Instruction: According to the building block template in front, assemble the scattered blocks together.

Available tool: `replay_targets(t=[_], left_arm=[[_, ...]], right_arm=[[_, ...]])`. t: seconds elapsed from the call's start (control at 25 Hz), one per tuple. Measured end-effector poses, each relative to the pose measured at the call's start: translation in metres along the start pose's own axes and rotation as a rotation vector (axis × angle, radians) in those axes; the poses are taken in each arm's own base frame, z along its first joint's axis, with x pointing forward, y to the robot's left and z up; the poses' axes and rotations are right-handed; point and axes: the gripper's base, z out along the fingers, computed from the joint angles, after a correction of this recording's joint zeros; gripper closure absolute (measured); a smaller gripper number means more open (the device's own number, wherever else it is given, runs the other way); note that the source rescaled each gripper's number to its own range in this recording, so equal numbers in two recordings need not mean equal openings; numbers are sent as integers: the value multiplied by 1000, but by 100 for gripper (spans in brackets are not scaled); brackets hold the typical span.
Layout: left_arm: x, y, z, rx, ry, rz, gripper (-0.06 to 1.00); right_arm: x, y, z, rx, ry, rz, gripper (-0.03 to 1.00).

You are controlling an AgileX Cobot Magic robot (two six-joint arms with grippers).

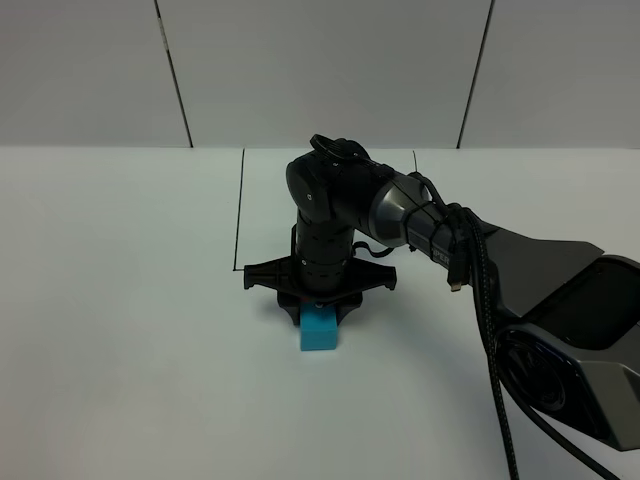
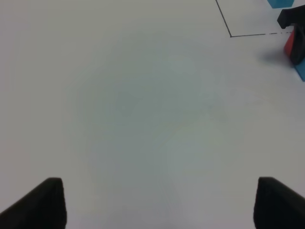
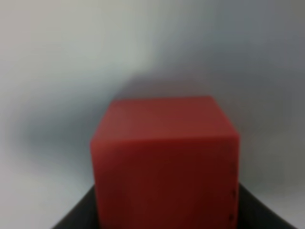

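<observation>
Red cube [image 3: 164, 162] blurred, cut off by frame edge; right arm [image 1: 330, 235] hides template.

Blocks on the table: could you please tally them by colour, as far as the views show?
Red block: 1
Cyan block: 1
Cyan piece, cut off at the left wrist view's edge, likely another block: 1
Total: 3

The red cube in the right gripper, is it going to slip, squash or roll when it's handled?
The red cube looks rigid, with flat faces and crisp edges, so it probably won't squash. Its matte surface suggests a fair grip for the right gripper, though slipping can't be ruled out. Being flat-sided, it should slide rather than roll if set beside the cyan cube.
</observation>
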Motion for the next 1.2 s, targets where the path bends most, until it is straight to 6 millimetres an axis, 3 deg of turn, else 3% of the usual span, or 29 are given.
replay_targets(t=[0.2, 0.28, 0.44, 0.48, 0.56, 0.68, 0.76, 0.96, 1.08, 1.2], left_arm=[[0, 0, 0, 0, 0, 0, 27], [0, 0, 0, 0, 0, 0, 27], [0, 0, 0, 0, 0, 0, 27], [0, 0, 0, 0, 0, 0, 27], [0, 0, 0, 0, 0, 0, 27], [0, 0, 0, 0, 0, 0, 27], [0, 0, 0, 0, 0, 0, 27], [0, 0, 0, 0, 0, 0, 27], [0, 0, 0, 0, 0, 0, 27], [0, 0, 0, 0, 0, 0, 27]], right_arm=[[0, 0, 0, 0, 0, -8, 93], [0, 0, 0, 0, 1, -11, 86], [0, 0, 0, -2, -3, -29, 37], [0, 0, 0, -3, -4, -39, 20], [0, 0, 0, -4, -5, -64, -1], [-1, 0, -6, -6, -13, -97, -3], [-1, 2, -22, -22, -37, -119, -3], [-1, 3, -91, -98, -152, -148, -3], [-5, -8, -124, -126, -212, -151, -3], [-24, -40, -141, -122, -253, -107, -3]])
